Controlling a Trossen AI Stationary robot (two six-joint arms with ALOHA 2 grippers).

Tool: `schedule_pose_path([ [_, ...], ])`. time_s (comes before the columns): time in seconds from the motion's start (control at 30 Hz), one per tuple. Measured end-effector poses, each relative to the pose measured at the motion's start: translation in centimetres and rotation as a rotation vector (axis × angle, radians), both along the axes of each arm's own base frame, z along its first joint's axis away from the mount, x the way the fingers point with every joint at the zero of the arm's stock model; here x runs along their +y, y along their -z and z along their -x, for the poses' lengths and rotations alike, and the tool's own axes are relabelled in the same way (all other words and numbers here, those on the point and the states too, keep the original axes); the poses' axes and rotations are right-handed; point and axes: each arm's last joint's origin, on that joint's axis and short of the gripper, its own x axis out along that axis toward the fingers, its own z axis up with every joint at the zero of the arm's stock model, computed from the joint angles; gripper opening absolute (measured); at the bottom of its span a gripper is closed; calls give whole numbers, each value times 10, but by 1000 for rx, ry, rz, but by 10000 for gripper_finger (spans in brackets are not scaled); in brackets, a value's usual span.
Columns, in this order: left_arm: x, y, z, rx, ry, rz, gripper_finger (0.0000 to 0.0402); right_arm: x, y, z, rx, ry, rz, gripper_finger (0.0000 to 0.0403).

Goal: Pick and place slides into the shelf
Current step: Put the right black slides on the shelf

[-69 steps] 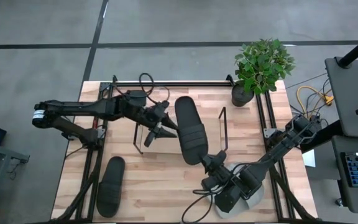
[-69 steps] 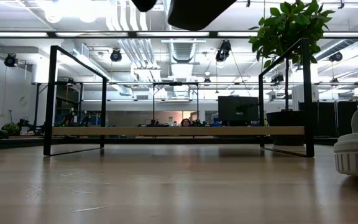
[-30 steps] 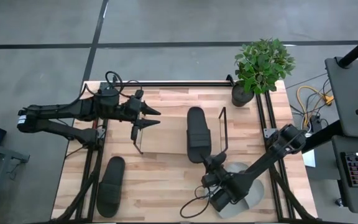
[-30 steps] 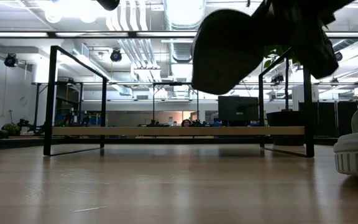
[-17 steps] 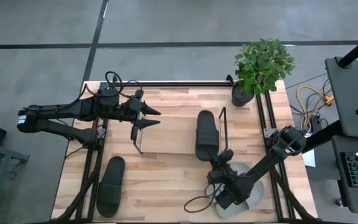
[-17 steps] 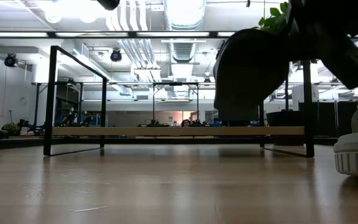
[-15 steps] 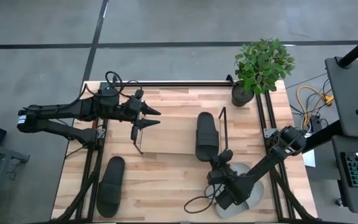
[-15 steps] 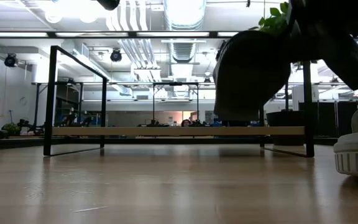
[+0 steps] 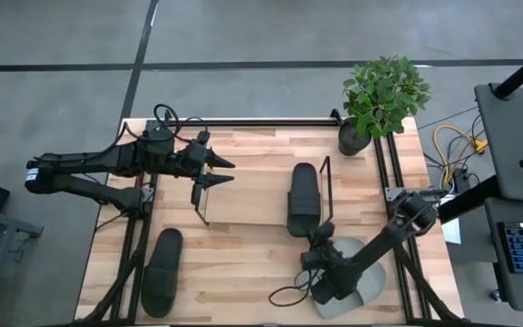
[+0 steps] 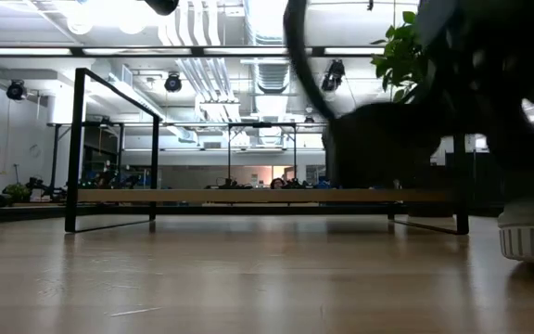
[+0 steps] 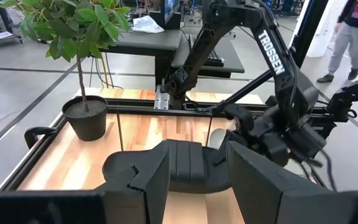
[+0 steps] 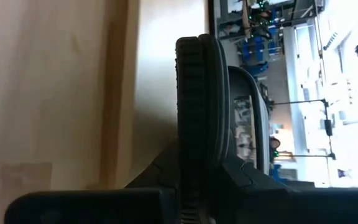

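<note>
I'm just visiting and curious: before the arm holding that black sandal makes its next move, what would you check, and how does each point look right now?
1. Grip: the right gripper is shut on the heel edge of the black slide: ok.
2. Position: the slide is over the right end of the shelf, beside its wire end frame: ok.
3. Slide resting flat on the board: cannot tell; the low view is blocked by the arm.
4. Left gripper waits open at the shelf's left end, clear of the drop spot: ok.
5. Remaining work: another black slide lies off the shelf on the table, and a grey slide under the right arm: not ok yet.
</note>
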Motion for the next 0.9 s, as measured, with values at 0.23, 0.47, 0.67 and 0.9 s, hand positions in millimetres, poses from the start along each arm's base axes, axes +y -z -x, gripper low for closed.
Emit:
schedule_pose_path([
  [0.23, 0, 0, 0, 0, -1, 1, 141, -3, 11, 4, 18, 69, 31, 38],
  [0.47, 0, 3, -5, 13, -1, 5, 141, 3, 2, 12, 2, 83, 2, 38],
  [0.67, 1, 8, -12, 37, -1, 6, 141, 5, 2, 12, 27, 101, -29, 38],
  [0.9, 1, 13, -20, 60, -1, 10, 141, 4, 3, 13, 33, 115, -40, 40],
])
